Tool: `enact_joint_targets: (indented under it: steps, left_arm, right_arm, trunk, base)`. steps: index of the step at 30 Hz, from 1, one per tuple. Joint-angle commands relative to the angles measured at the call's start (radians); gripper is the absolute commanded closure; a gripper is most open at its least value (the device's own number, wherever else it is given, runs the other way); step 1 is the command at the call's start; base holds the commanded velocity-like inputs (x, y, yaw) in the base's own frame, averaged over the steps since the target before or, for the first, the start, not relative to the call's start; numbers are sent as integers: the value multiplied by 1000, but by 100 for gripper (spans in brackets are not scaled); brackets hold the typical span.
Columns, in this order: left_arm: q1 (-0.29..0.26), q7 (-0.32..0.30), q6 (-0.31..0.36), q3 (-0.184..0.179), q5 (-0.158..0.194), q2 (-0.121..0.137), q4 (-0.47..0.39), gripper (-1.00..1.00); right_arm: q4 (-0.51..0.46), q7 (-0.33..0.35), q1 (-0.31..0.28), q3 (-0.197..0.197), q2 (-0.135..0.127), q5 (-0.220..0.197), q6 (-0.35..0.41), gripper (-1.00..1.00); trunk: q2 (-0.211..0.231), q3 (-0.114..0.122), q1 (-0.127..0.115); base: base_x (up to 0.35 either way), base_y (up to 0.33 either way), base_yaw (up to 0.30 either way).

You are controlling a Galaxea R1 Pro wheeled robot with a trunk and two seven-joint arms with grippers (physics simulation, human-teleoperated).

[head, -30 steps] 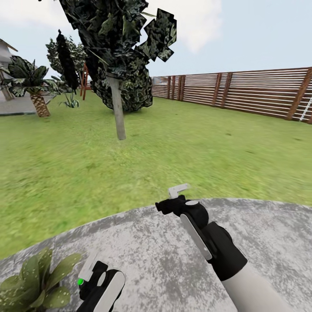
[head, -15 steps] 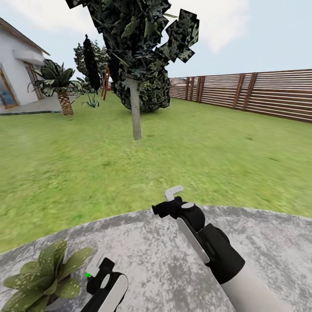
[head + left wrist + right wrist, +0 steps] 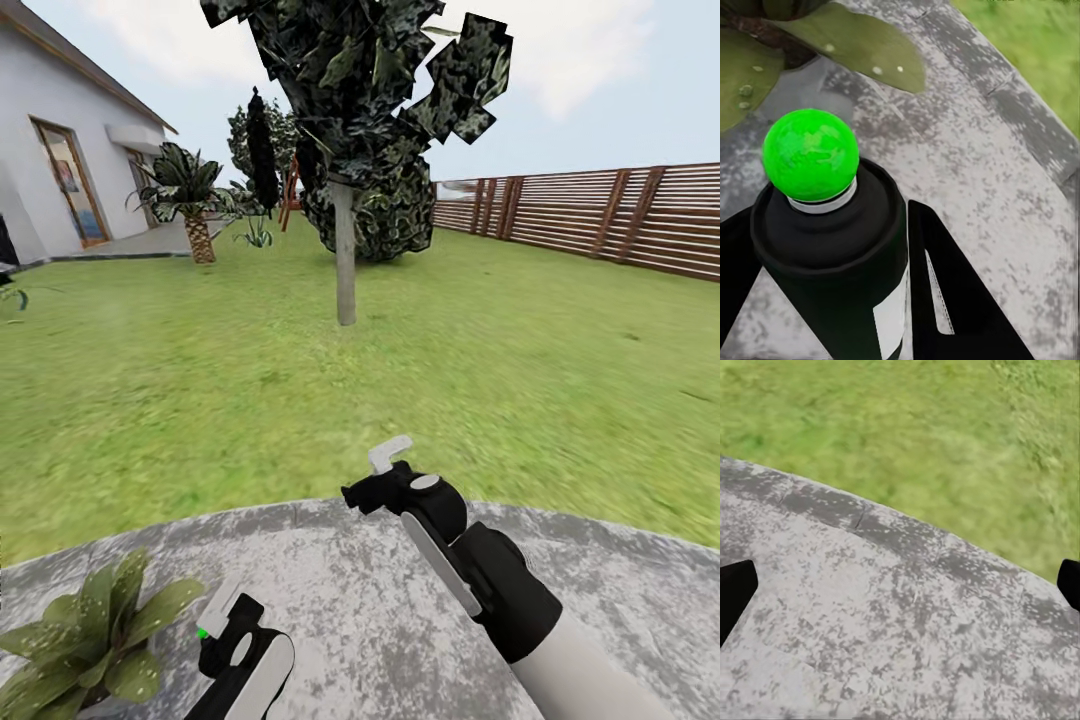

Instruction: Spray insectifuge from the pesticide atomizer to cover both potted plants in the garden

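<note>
On the grey stone paving [image 3: 380,600] at the lawn's edge, both arms reach forward. Left gripper [image 3: 222,625] low and close to the body, its two dark fingers [image 3: 952,300] clamped on the pesticide atomizer [image 3: 832,247]: black body, white label band, tip showing bright green [image 3: 810,155], not red. Just beside it, at the robot's left, sits the potted plant [image 3: 85,635] with pale-speckled pointed leaves; from the left wrist its leaves [image 3: 862,49] spread over the paving just beyond the bottle's tip, apart from it. Right gripper [image 3: 385,470] held out further ahead over the paving, near the grass line; its dark fingertips [image 3: 735,592] sit at opposite edges of the right wrist view, wide apart, nothing between them but stone and grass. Beyond: green lawn [image 3: 300,380], a thin-trunked tree [image 3: 345,255] with dark foliage, a palm [image 3: 195,210] by a white house [image 3: 70,160], brown slat fence [image 3: 600,215] along the right.
</note>
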Motion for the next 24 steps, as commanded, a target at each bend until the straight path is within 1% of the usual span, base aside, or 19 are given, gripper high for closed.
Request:
enact_joint_targets:
  steps: [1, 3, 6, 7, 8, 10, 11, 12, 14, 15, 16, 17, 19, 20, 21, 22, 23, 24]
  left_arm:
    - [0, 1, 0, -1, -1, 0, 0, 100]
    - [0, 3, 0, -2, -2, 0, 1, 100]
    - [0, 2, 0, -1, -1, 0, 3, 100]
    - [0, 4, 0, -1, -1, -1, -6, 100]
    - [0, 10, 2, -2, -2, -1, -37, 100]
    - [0, 20, 34, -2, 0, 1, -93, 100]
    - [0, 23, 52, 0, 3, 2, -105, 100]
    - [0, 25, 64, 3, 6, 3, -111, 100]
    - [0, 24, 88, 10, 9, 6, -113, 100]
    - [0, 21, 123, 10, 5, 7, -111, 100]
    - [0, 20, 155, 10, 6, 6, -110, 100]
    - [0, 20, 173, 12, 10, 5, -104, 100]
    - [0, 20, 187, 22, 14, 6, -97, 100]
    - [4, 19, 190, 29, 15, 13, -120, 100]
    - [10, 19, 194, 37, 18, 29, -154, 100]
    - [30, 20, 199, 44, 37, 62, -204, 100]
    - [53, 19, 205, 47, 107, 117, -266, 100]
    - [71, 19, 219, 45, 172, 163, -318, 100]
  right_arm:
    - [0, 4, 0, 2, 0, 3, 0, -100]
    - [10, 5, 0, 10, 1, 10, -13, -100]
    - [0, 8, 0, 12, 5, 3, 0, -100]
    - [-1, 8, 0, 11, 6, 2, 9, -100]
    - [-3, 7, 1, 12, 9, 3, 27, -100]
    - [-6, 7, 0, 13, 10, 3, 45, -100]
    - [-7, 7, 1, 14, 10, 2, 49, -100]
    - [-7, 8, 1, 16, 11, 2, 52, -100]
    - [-11, 10, 1, 44, 11, 2, 52, -100]
    - [-13, 10, 0, 59, 11, 2, 52, -100]
    - [-13, 11, 1, 64, 11, 2, 52, -100]
    - [-13, 11, 1, 69, 11, 2, 52, -100]
    - [-14, 11, 1, 79, 11, 2, 50, -100]
    - [-14, 11, 0, 81, 11, 2, 49, -100]
    - [-14, 11, 0, 82, 11, 2, 46, -100]
    - [-13, 11, 1, 82, 11, 2, 41, -100]
    - [-12, 11, 0, 82, 11, 2, 38, -100]
    - [-12, 11, 1, 83, 11, 2, 37, -100]
  trunk:
    - [0, 0, 0]
    - [0, 0, 0]
    - [0, 0, 0]
    - [0, 0, 0]
    - [0, 0, 0]
    - [0, 0, 0]
    - [0, 0, 0]
    - [0, 0, 0]
    - [0, 0, 0]
    - [0, 0, 0]
    - [0, 0, 0]
    - [0, 0, 0]
    - [0, 0, 0]
    - [0, 0, 0]
    - [0, 0, 0]
    - [0, 0, 0]
    - [0, 0, 0]
    - [0, 0, 0]
  base:
    - [184, -289, 233]
    - [172, -297, 99]
    - [158, -303, 28]
    - [93, -198, 168]
    - [38, -81, 225]
    - [15, -31, 250]
    - [5, -11, 263]
    - [3, -6, 267]
    - [1, -2, 269]
    - [0, -1, 270]
    - [0, 0, 270]
    - [0, 0, 270]
    - [0, 0, 270]
    - [0, 0, 270]
    - [0, 0, 271]
    - [0, 0, 270]
    - [0, 0, 270]
    - [0, 0, 270]
